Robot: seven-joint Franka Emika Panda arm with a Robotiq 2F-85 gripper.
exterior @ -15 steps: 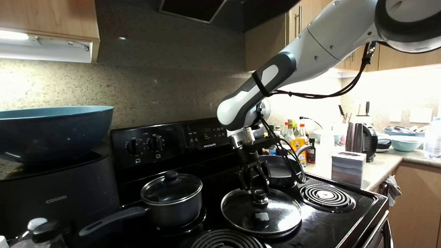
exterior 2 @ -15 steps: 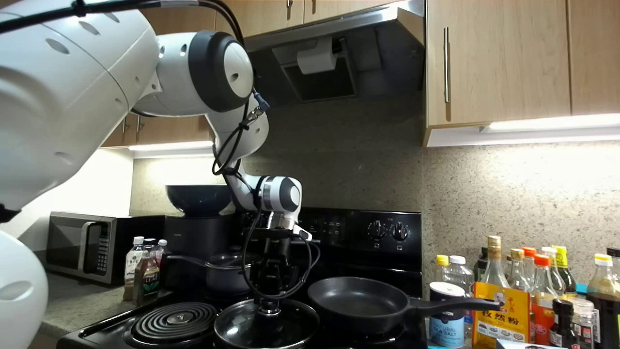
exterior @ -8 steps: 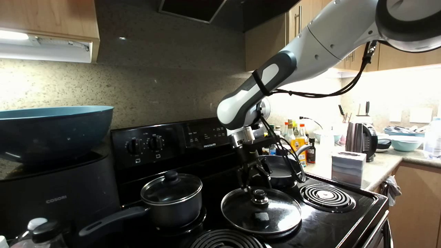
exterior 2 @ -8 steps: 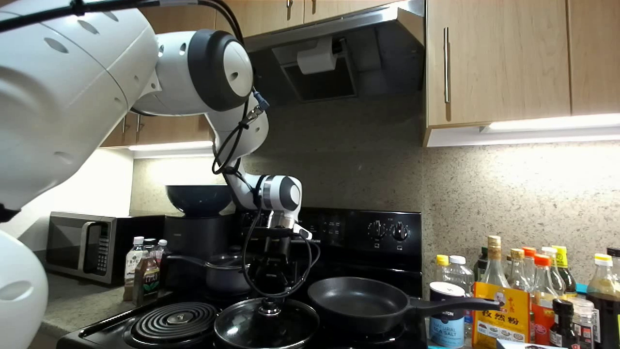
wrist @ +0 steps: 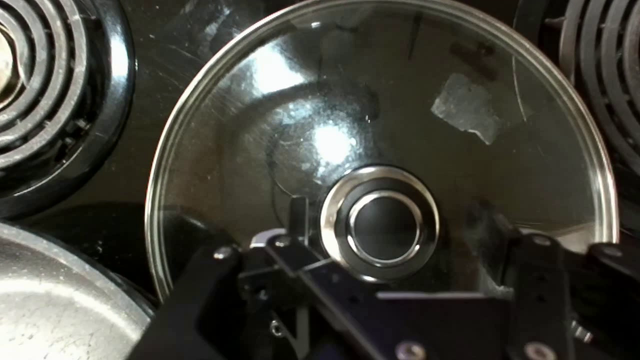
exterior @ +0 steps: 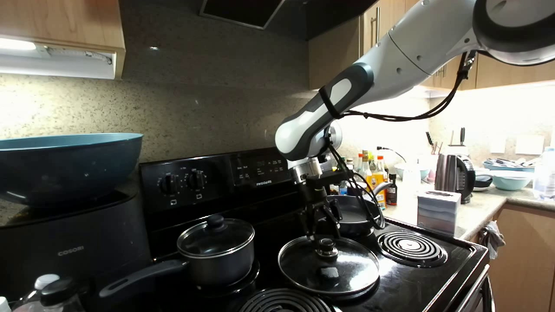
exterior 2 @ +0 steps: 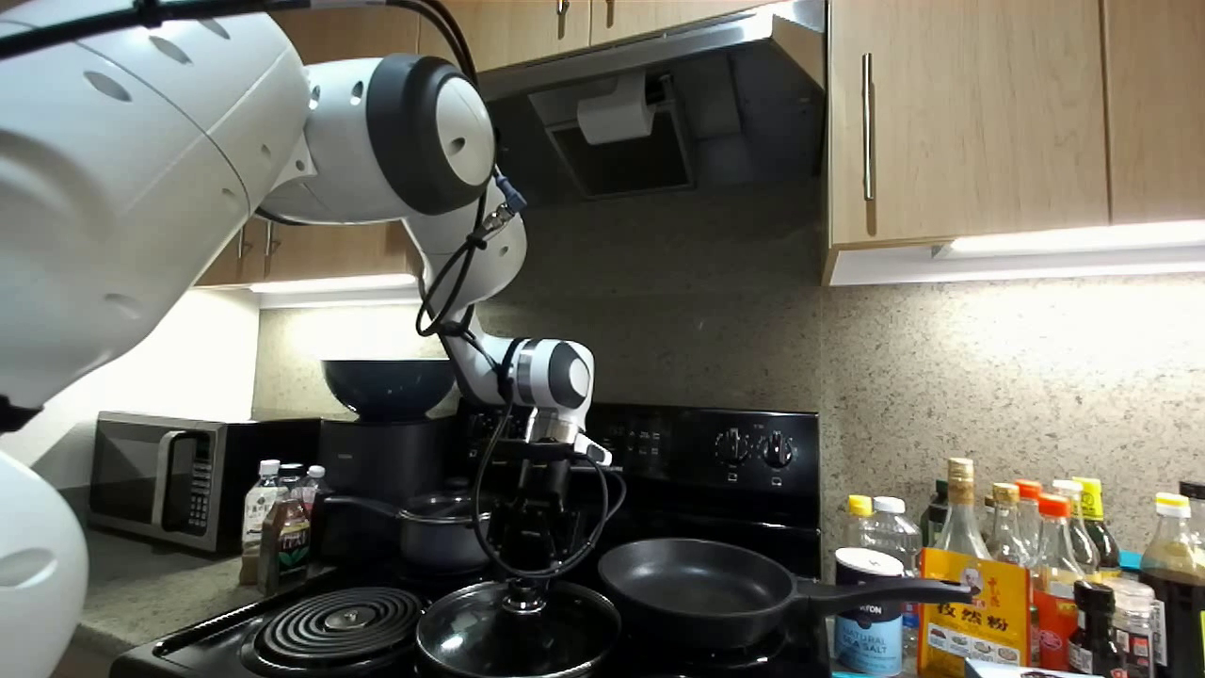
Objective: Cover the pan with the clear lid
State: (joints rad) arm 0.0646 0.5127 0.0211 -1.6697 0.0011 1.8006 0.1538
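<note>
The clear lid [exterior: 303,271] lies flat on the black stove top between the burners; it also shows in an exterior view [exterior 2: 574,631] and the wrist view [wrist: 225,165]. Its black knob [wrist: 385,227] with steel rings points up. My gripper [exterior: 324,236] is open and empty at the knob; in the wrist view [wrist: 390,220] one finger is on each side of the knob, with gaps. The fingertips are hard to make out in an exterior view [exterior 2: 532,565]. The uncovered black frying pan [exterior 2: 697,584] stands on the back burner beside the lid; it also shows in the wrist view [wrist: 55,300].
A grey saucepan [exterior: 221,264] with its own glass lid stands on the other back burner. Coil burners [exterior: 409,245] [exterior 2: 344,617] flank the lid in front. The pan's long handle [exterior 2: 875,591] points towards bottles and a salt can [exterior 2: 866,621]. A cable loop hangs round my gripper.
A second ago my fingers sat lower and closer together, partly hiding the knob. They have spread apart and the arm has shifted slightly. The lid has not moved.
</note>
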